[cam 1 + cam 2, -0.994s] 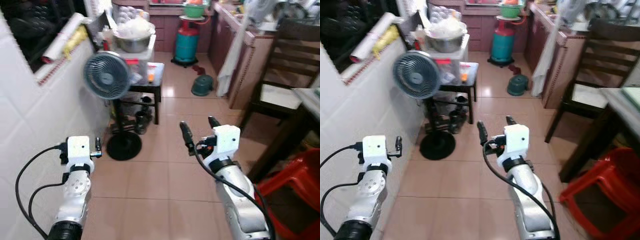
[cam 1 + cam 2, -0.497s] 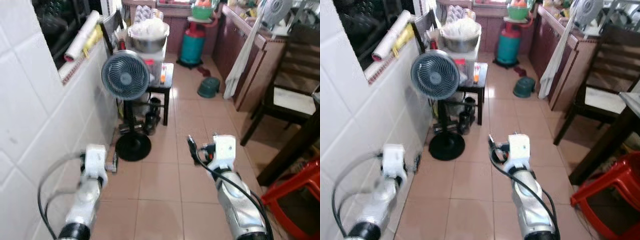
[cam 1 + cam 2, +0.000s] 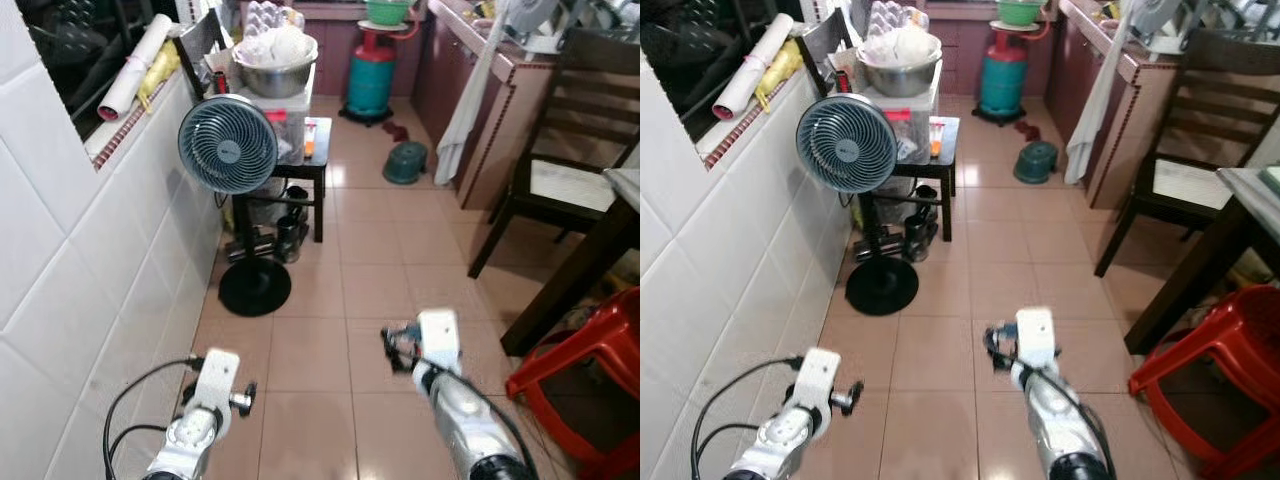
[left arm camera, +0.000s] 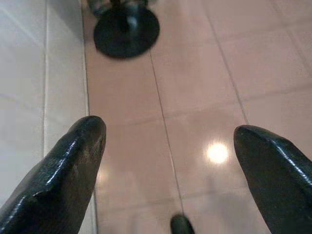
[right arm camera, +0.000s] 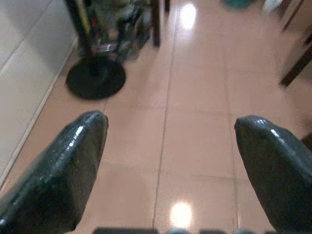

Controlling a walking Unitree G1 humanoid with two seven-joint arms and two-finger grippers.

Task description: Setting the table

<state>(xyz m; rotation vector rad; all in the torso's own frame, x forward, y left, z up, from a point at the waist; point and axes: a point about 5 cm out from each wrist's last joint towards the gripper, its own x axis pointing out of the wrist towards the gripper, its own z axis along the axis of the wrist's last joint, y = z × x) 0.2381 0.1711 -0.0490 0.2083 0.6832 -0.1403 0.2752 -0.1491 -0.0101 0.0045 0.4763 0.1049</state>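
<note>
Both grippers hang empty with fingers spread wide: left gripper (image 4: 168,161) and right gripper (image 5: 170,156) over bare floor tiles. The dining table (image 3: 625,195) sits at two o'clock (only its corner visible). Walking on, the robot risks clipping the standing fan (image 3: 228,145) at eleven o'clock or the red stool (image 3: 590,370).

Dark table (image 3: 622,190) and red plastic stool (image 3: 580,385) cut by the edge (right gripper (image 3: 392,347) blurred).
</note>
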